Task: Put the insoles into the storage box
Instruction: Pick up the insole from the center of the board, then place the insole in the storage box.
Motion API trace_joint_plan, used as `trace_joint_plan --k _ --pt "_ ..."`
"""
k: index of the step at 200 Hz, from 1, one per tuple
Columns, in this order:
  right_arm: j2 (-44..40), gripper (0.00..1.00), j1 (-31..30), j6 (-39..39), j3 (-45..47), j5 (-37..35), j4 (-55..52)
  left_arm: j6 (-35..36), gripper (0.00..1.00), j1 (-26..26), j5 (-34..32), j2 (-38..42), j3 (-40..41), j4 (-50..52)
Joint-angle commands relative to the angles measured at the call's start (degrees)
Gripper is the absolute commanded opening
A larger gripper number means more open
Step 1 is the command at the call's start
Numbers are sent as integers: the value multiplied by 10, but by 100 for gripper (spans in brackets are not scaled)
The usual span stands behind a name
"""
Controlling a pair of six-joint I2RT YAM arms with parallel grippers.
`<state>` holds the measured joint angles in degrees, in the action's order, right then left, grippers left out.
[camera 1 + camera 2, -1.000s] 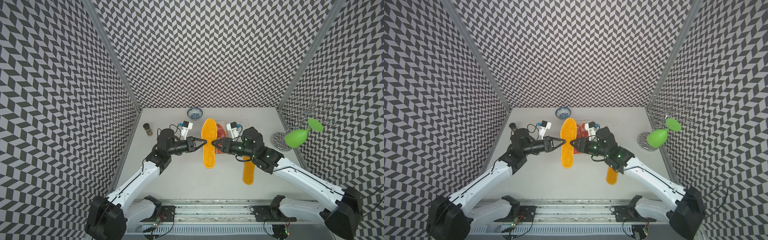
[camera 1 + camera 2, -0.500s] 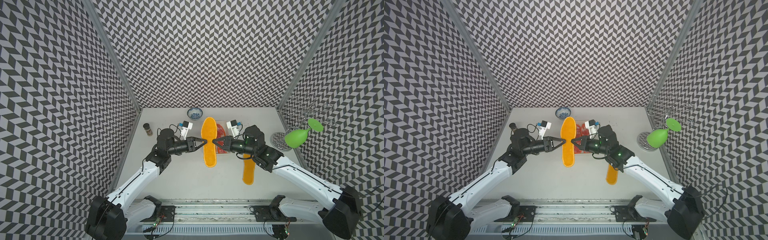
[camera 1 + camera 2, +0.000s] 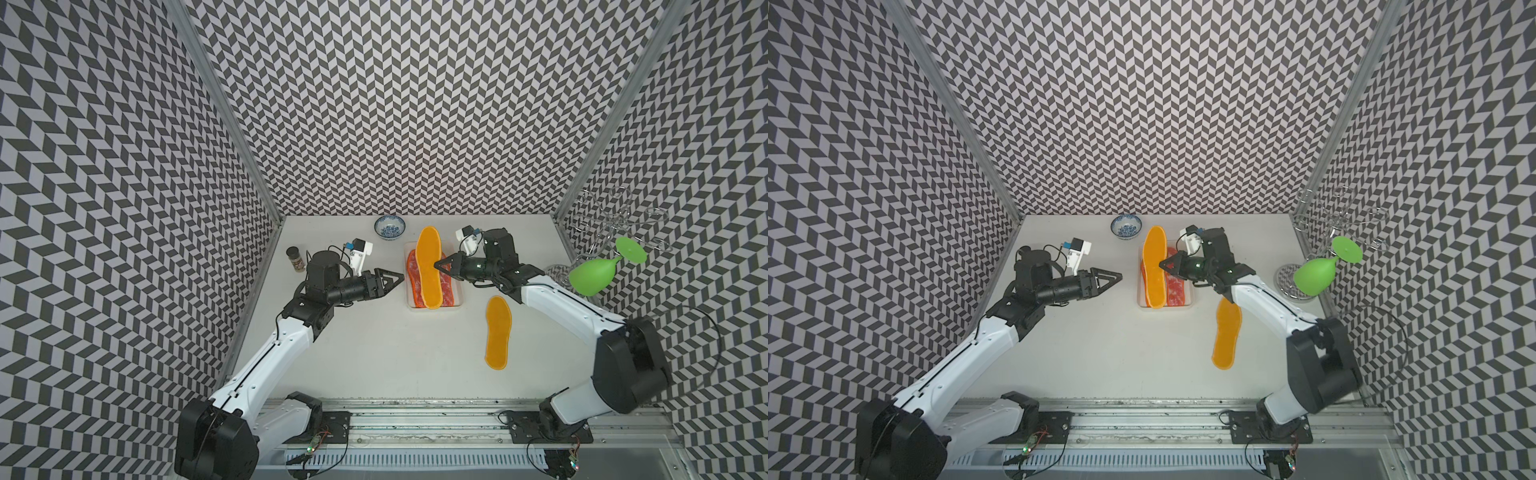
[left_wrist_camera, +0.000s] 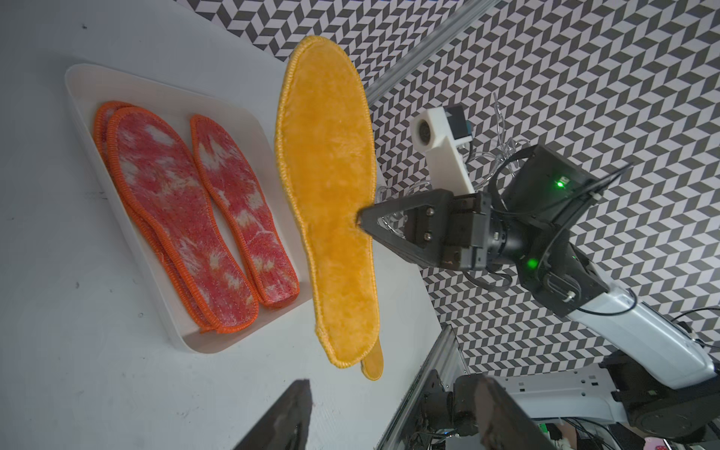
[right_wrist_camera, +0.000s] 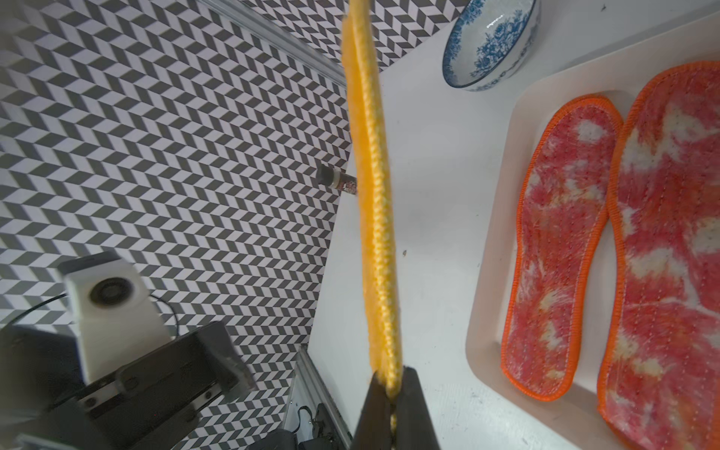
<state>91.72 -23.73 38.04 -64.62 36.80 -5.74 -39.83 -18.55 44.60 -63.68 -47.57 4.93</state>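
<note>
In both top views the tabletop (image 3: 374, 345) carries the storage box (image 3: 449, 307) with red insoles (image 3: 412, 271) inside, one yellow insole (image 3: 428, 257) hangs over it pinched by the right hand (image 3: 437, 264), and the left hand (image 3: 400, 276) is spread wide nearby.

Storage box (image 4: 167, 97): shallow white tray with rounded corners, set flat toward 12 o'clock of the table, long axis 12–6.

Mottled insoles (image 4: 175, 218): red-and-white with orange stitched edges, laid inside side by side, toes to 12. One pile is stacked at least two deep.

Raised yellow insole (image 3: 428, 270): held clear above the box, lengthwise 12–6, pinched at its 3 o'clock edge by the right gripper (image 3: 436, 265).

Loose yellow insole (image 3: 497, 332): laid flat on the table between 4 and 5 o'clock from the box.
</note>
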Motion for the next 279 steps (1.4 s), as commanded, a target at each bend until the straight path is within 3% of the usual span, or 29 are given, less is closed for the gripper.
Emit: trace_joint_plan --k 1,77,120,209,279 --pt "59 0 5 -52 -41 34 -11 47 72 13 -7 -9 -17 22" --pt "250 0 27 -65 -145 57 2 71 76 45 14 -39 -26 32" --pt "292 0 32 -38 -152 67 28 75 76 54 25 -50 -25 32" --pt "333 0 36 -57 -167 53 12 88 76 60 36 -77 -35 45" --pt "290 31 35 -73 -169 9 -30 87 76 60 41 -87 -39 45"
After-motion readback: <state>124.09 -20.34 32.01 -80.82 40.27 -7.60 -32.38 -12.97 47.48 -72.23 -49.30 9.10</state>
